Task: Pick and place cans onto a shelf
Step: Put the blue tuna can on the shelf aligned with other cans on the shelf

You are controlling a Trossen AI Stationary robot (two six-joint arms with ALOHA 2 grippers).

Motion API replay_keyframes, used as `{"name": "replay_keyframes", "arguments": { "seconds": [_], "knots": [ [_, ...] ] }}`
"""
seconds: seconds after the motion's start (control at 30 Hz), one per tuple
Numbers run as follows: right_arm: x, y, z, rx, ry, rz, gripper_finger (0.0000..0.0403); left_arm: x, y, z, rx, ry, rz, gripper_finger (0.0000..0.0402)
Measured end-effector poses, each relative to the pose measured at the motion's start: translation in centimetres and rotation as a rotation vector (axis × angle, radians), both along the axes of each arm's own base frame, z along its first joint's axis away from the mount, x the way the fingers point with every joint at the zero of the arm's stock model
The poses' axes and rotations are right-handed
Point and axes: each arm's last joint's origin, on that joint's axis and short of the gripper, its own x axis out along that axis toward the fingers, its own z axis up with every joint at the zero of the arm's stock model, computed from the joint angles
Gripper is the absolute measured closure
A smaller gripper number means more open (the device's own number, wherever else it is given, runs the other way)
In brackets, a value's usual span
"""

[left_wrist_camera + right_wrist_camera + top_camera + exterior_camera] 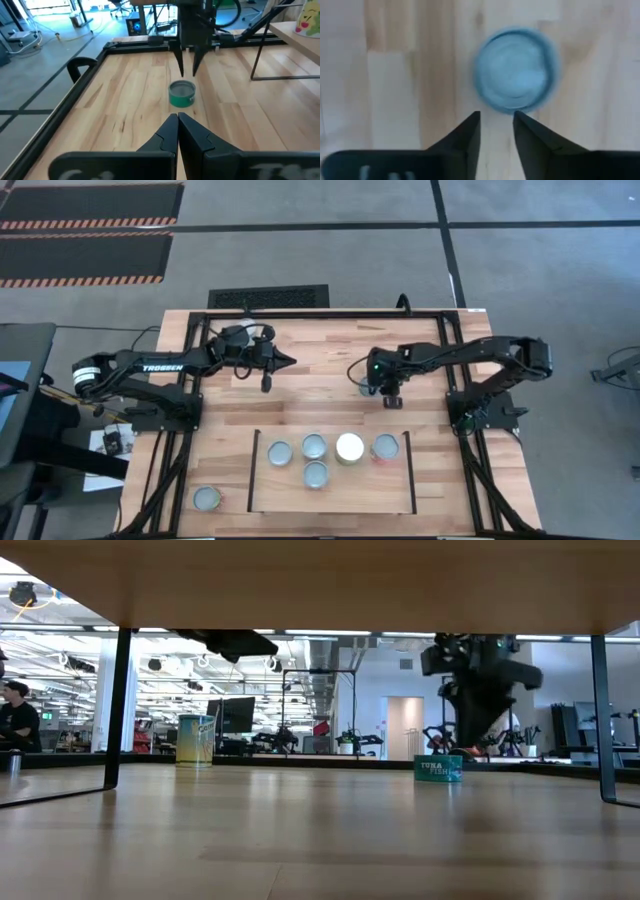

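You've got five cans (pixel 316 447) on the shelf (pixel 262 498), one off its left rail, one mid-bench under the right gripper (pixel 392 400), jaws parted, nothing held; left gripper (pixel 288 360) clenched empty.

- Overhead: straight down on the whole table (pixel 330 360), both arms, surrounding floor.
- Low: at tabletop level, facing across the wood into the room, under the shelf (pixel 320 580).
- Left wrist: forward along the table, toward the green can (pixel 181 94).
- Right wrist: close, pointing down at that same can.
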Motion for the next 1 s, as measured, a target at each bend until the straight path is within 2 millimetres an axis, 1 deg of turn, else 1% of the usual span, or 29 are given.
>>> {"name": "replay_keyframes", "arguments": {
  "seconds": [0.13,0.23,0.3,0.43,0.63,0.7,0.8,0.87,0.93,1.0],
  "knots": [
    [0.7,0.4,-0.9,-0.018,0.013,0.084,0.0230,0.1,-0.2,0.0,-0.003,0.000,-0.008,0.0401],
    [1.4,0.2,-1.4,-0.049,-0.012,0.096,0.0224,0.1,-0.3,0.0,-0.003,0.001,-0.009,0.0401],
    [1.7,0.2,-1.6,-0.057,-0.020,0.110,0.0229,0.1,-0.3,0.0,-0.004,0.002,-0.005,0.0401],
    [2.1,0.0,-2.3,-0.064,-0.013,0.137,0.0258,0.1,-0.3,0.0,-0.012,0.002,-0.001,0.0401],
    [2.6,-0.1,-3.2,-0.068,0.014,0.173,0.0332,0.1,-0.3,0.0,-0.017,0.003,0.000,0.0400],
    [2.7,-0.1,-2.9,-0.070,0.003,0.173,0.0356,0.1,-0.4,-0.1,-0.019,0.006,-0.001,0.0400],
    [2.7,-0.1,-1.7,-0.055,-0.033,0.179,0.0386,0.1,-0.5,-0.1,-0.046,0.004,-0.037,0.0400],
    [2.9,-0.2,-0.5,-0.030,-0.100,0.198,0.0394,0.1,-0.5,-0.1,-0.072,-0.003,-0.074,0.0400],
    [3.2,-0.6,1.0,0.007,-0.206,0.213,0.0392,0.1,-0.6,0.0,-0.087,-0.011,-0.116,0.0401],
    [3.5,-1.0,1.9,0.073,-0.298,0.240,0.0390,0.1,-0.7,0.1,-0.091,-0.020,-0.148,0.0401]
  ]
}}
